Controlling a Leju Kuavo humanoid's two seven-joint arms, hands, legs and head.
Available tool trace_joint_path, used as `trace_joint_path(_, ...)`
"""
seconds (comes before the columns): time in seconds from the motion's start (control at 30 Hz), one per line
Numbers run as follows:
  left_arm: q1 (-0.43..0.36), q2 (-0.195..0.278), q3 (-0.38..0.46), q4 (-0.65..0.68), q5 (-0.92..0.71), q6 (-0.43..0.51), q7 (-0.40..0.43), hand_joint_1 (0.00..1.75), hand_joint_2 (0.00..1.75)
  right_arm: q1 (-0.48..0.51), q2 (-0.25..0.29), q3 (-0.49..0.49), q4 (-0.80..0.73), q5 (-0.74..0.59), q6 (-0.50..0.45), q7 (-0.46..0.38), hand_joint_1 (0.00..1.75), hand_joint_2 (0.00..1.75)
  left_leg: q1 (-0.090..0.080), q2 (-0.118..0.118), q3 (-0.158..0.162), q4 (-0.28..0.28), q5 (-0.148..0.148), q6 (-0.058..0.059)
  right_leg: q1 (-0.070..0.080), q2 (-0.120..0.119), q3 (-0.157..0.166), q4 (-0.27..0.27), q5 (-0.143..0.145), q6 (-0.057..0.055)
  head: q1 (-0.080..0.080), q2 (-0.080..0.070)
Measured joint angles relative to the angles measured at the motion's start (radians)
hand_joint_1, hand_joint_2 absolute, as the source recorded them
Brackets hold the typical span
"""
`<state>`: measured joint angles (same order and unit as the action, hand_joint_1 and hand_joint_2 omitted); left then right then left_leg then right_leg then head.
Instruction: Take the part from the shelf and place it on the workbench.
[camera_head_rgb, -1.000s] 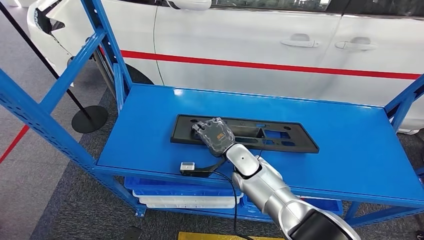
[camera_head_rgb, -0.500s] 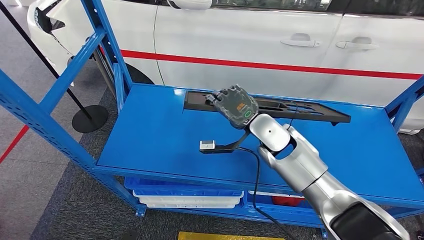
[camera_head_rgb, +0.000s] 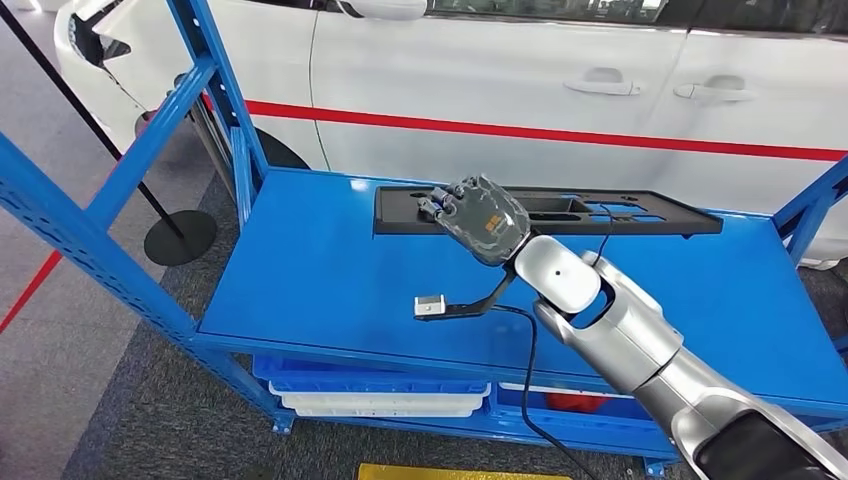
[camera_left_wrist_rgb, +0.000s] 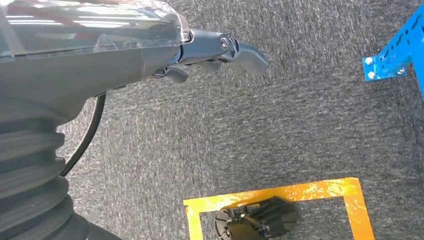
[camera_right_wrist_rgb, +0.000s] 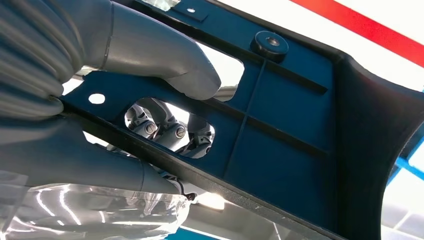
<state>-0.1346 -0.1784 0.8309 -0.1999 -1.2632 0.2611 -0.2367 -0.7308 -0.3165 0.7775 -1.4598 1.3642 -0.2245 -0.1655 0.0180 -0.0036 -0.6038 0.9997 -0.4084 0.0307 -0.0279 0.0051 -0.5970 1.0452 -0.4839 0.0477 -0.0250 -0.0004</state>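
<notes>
The part (camera_head_rgb: 640, 215) is a long, flat black plastic panel with cut-outs. My right hand (camera_head_rgb: 478, 215) grips it near its left end and holds it off the blue shelf (camera_head_rgb: 330, 280), over the far edge, roughly level. In the right wrist view the thumb (camera_right_wrist_rgb: 165, 55) presses on one face of the part (camera_right_wrist_rgb: 280, 140) and the fingers (camera_right_wrist_rgb: 170, 130) show through a cut-out from behind. My left hand (camera_left_wrist_rgb: 210, 50) hangs over the grey floor with nothing in it, its fingers loosely apart.
A white car (camera_head_rgb: 500, 70) with a red stripe stands close behind the shelf. Blue uprights (camera_head_rgb: 100, 200) frame the shelf's left side and another stands at the right (camera_head_rgb: 810, 200). Bins (camera_head_rgb: 370, 395) sit on the lower level. Yellow tape (camera_left_wrist_rgb: 280, 195) marks the floor.
My right hand has lifted the part off the shelf surface and carried it up and toward the far side; in the last half second it moved slightly right and levelled out.
</notes>
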Motion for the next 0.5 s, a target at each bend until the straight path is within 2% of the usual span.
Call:
trace_joint_path(0.07, 0.000, 0.000, 0.000, 0.000, -0.001, -0.003, 0.003, 0.00, 1.75, 0.005, -0.007, 0.005, -0.004, -0.002, 0.001, 0.002, 1.75, 1.75, -0.001, 0.001, 0.001, -0.003, 0.002, 0.004, -0.001, 0.000, -0.057, 0.124, -0.065, 0.002, 0.000, 0.000)
trace_joint_path(0.1, 0.001, 0.000, 0.000, 0.000, -0.001, -0.004, 0.003, 0.00, 1.75, 0.009, -0.010, 0.007, -0.005, -0.003, 0.002, 0.004, 1.75, 1.75, -0.001, 0.001, 0.001, -0.002, 0.002, 0.004, -0.002, 0.000, -0.086, 0.184, -0.086, 0.004, 0.000, 0.000)
trace_joint_path(0.13, 0.002, 0.000, 0.000, 0.000, -0.001, -0.006, 0.004, 0.00, 1.75, 0.014, -0.014, 0.010, -0.005, -0.004, 0.003, 0.005, 1.75, 1.75, -0.002, 0.000, 0.000, -0.001, 0.001, 0.004, -0.003, 0.000, -0.103, 0.219, -0.089, 0.006, 0.000, 0.000)
trace_joint_path(0.17, 0.003, 0.000, 0.000, 0.000, -0.001, -0.008, 0.004, 0.00, 1.75, 0.017, -0.017, 0.011, -0.005, -0.005, 0.004, 0.006, 1.75, 1.75, -0.001, -0.001, 0.000, 0.000, 0.000, 0.002, -0.005, -0.001, -0.103, 0.216, -0.072, 0.007, 0.000, 0.000)
trace_joint_path(0.2, 0.004, 0.000, 0.000, 0.000, -0.001, -0.010, 0.004, 0.00, 1.75, 0.018, -0.019, 0.012, -0.005, -0.007, 0.005, 0.007, 1.75, 1.75, 0.000, -0.002, 0.000, 0.004, -0.001, 0.000, -0.007, -0.002, -0.083, 0.173, -0.039, 0.008, 0.000, 0.000)
trace_joint_path(0.27, 0.005, -0.001, 0.000, 0.000, -0.001, -0.014, 0.003, 0.00, 1.75, 0.017, -0.021, 0.014, -0.005, -0.012, 0.006, 0.010, 1.75, 1.75, 0.000, -0.003, -0.003, 0.014, -0.008, -0.011, -0.008, -0.003, -0.018, 0.043, 0.019, 0.006, 0.000, 0.000)
trace_joint_path(0.3, 0.005, -0.001, 0.000, 0.000, 0.000, -0.015, 0.003, 0.00, 1.75, 0.017, -0.022, 0.014, -0.004, -0.014, 0.007, 0.012, 1.75, 1.75, -0.001, -0.003, -0.004, 0.018, -0.010, -0.018, -0.005, -0.002, 0.004, 0.000, 0.034, 0.001, 0.000, 0.000)
trace_joint_path(0.33, 0.005, -0.001, 0.000, 0.000, 0.000, -0.017, 0.003, 0.00, 1.75, 0.018, -0.023, 0.014, -0.004, -0.016, 0.008, 0.015, 1.75, 1.75, -0.002, -0.004, -0.006, 0.021, -0.011, -0.025, -0.002, -0.001, 0.014, -0.021, 0.036, -0.005, 0.000, 0.000)
trace_joint_path(0.37, 0.006, -0.001, 0.000, 0.000, 0.001, -0.017, 0.003, 0.00, 1.75, 0.019, -0.024, 0.014, -0.004, -0.018, 0.009, 0.017, 1.75, 1.75, -0.003, -0.004, -0.007, 0.022, -0.009, -0.031, 0.002, 0.001, 0.013, -0.021, 0.034, -0.013, 0.000, 0.000)
trace_joint_path(0.43, 0.007, -0.001, 0.000, 0.000, 0.002, -0.018, 0.003, 0.00, 1.75, 0.020, -0.025, 0.014, -0.003, -0.020, 0.010, 0.020, 1.75, 1.75, -0.002, -0.004, -0.010, 0.025, -0.010, -0.045, 0.002, 0.001, 0.007, -0.026, 0.038, -0.028, 0.000, 0.000)
trace_joint_path(0.47, 0.008, -0.001, 0.000, 0.000, 0.002, -0.018, 0.003, 0.00, 1.75, 0.020, -0.026, 0.014, -0.003, -0.021, 0.010, 0.021, 1.75, 1.75, 0.000, -0.003, -0.016, 0.037, -0.024, -0.050, 0.001, 0.000, 0.004, -0.028, 0.042, -0.037, 0.000, 0.000)
trace_joint_path(0.5, 0.008, -0.001, 0.000, 0.000, 0.002, -0.018, 0.003, 0.00, 1.75, 0.020, -0.026, 0.014, -0.003, -0.021, 0.011, 0.022, 1.75, 1.75, 0.001, -0.003, -0.028, 0.069, -0.051, -0.054, -0.001, -0.002, 0.001, -0.031, 0.047, -0.045, 0.000, 0.000)
